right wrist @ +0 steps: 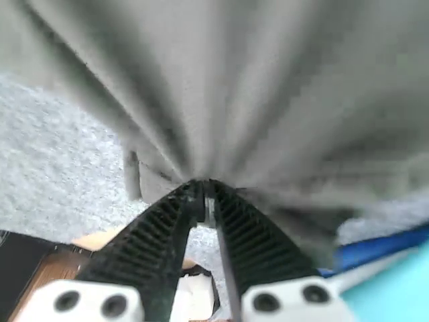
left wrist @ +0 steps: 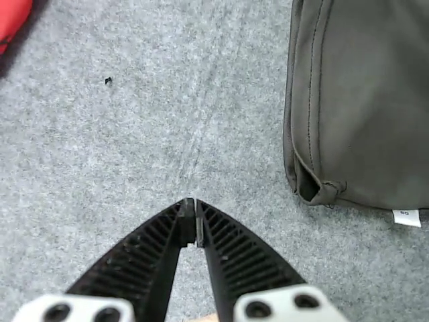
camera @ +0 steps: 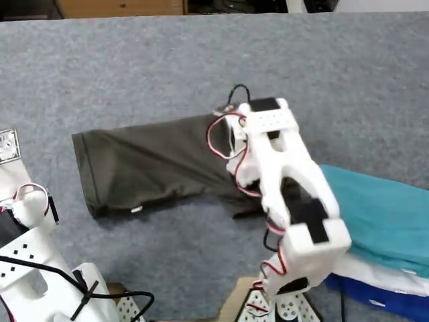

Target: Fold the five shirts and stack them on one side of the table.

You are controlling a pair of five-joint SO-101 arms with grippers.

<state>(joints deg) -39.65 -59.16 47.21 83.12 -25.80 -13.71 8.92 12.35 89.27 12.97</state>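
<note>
A dark olive shirt [camera: 147, 164] lies folded lengthwise across the middle of the grey table [camera: 335, 80]. My right gripper [right wrist: 203, 194] is shut on a bunch of the olive shirt's cloth [right wrist: 234, 87], which fans out in taut folds from the fingertips. In the high view the right arm [camera: 275, 144] stands over the shirt's right end and hides the gripper. My left gripper [left wrist: 194, 221] is shut on nothing, low over bare table beside the shirt's hemmed corner [left wrist: 315, 188]. The left arm [camera: 27, 255] sits at the lower left.
A stack at the right edge holds a teal shirt [camera: 382, 215] over white cloth [camera: 375, 272] and blue cloth [camera: 382, 295]. Something red [left wrist: 10, 23] shows beyond the left gripper. Grey table lies bare behind the olive shirt.
</note>
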